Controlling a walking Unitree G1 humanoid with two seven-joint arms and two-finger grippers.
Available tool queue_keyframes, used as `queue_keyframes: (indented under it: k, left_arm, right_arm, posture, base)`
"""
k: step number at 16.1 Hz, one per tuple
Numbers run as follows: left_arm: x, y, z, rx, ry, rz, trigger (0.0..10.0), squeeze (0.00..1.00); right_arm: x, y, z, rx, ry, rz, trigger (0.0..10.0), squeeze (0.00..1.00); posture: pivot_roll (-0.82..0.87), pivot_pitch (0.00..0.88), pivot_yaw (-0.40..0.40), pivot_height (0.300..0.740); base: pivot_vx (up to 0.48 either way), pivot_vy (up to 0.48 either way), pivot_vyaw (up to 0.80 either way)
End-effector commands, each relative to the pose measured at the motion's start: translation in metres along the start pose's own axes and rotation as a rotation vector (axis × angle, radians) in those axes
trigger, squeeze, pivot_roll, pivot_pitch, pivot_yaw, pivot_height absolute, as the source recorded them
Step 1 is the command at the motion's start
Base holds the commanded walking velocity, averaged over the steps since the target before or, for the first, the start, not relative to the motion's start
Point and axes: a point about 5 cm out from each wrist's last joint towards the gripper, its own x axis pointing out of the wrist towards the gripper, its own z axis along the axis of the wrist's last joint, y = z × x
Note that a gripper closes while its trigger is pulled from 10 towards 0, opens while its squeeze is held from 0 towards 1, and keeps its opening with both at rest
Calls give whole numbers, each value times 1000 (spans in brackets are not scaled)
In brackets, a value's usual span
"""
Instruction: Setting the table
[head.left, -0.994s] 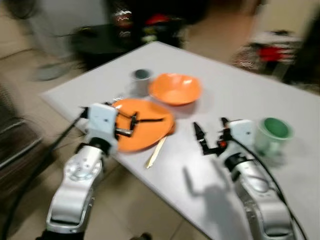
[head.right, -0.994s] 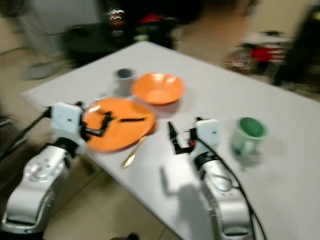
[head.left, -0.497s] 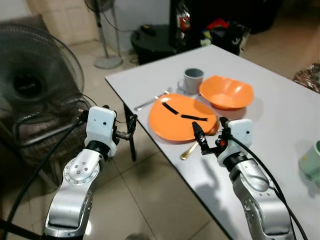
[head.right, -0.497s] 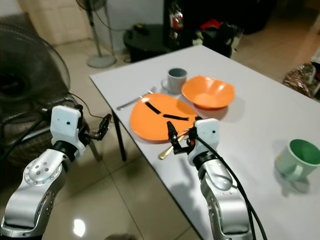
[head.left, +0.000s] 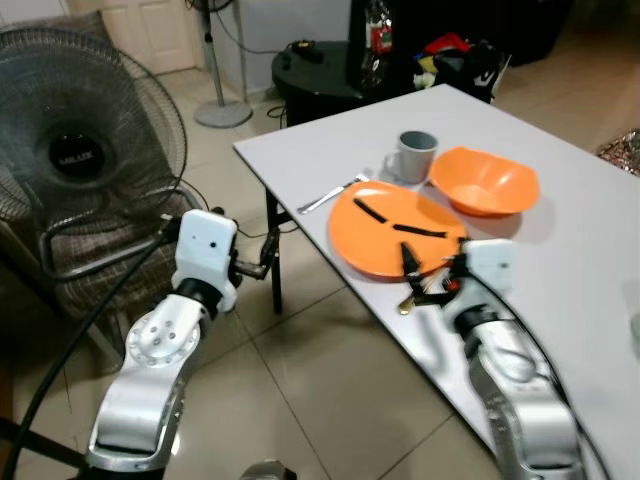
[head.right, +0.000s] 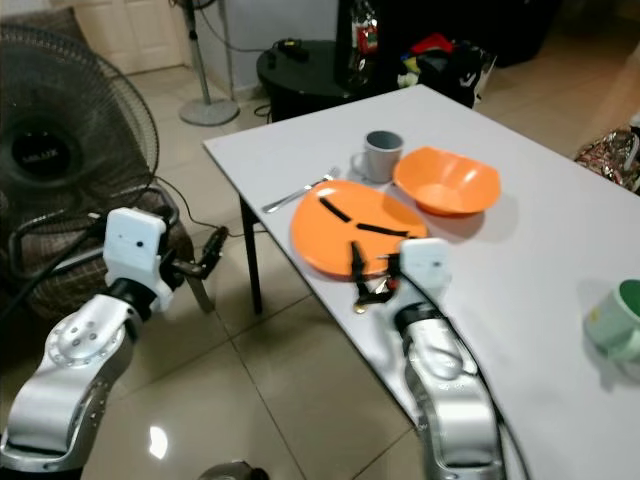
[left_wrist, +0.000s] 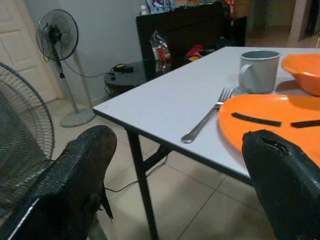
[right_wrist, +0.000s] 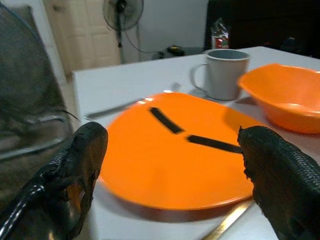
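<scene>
Just before the right hand (head.left: 428, 283), fingers apart, lies the orange plate (head.left: 390, 230).

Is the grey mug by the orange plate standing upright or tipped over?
Upright. The grey mug rests on its base beside the orange plate, its open mouth facing up.

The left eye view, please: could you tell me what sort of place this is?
Probably a lived-in home's dining area. A white table carries an orange plate, bowl, grey mug and fork, and fans stand on the tiled floor.
</scene>
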Motion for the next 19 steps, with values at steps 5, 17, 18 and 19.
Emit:
queue_keyframes:
  k: [5, 17, 18, 19]
  left_arm:
    - [4, -3, 1, 3, 5, -28, 10000, 0]
    - [0, 0, 2, 4, 6, -11, 10000, 0]
    - [0, 0, 2, 4, 6, -10, 10000, 0]
    - [0, 0, 2, 3, 5, -9, 10000, 0]
  right_arm:
    - [-2, -3, 1, -16, -3, -4, 10000, 816]
    - [3, 2, 0, -23, -7, 31, 10000, 820]
    - [3, 2, 0, -24, -7, 32, 10000, 820]
    - [4, 3, 1, -24, -8, 35, 10000, 816]
  posture:
    - [67, 0, 30, 740]
    - [81, 0, 9, 740]
    - [81, 0, 8, 740]
    - [81, 0, 5, 740]
  base:
    - [0, 269, 0]
    - [0, 258, 453]
    - [0, 247, 563]
    - [0, 251, 556]
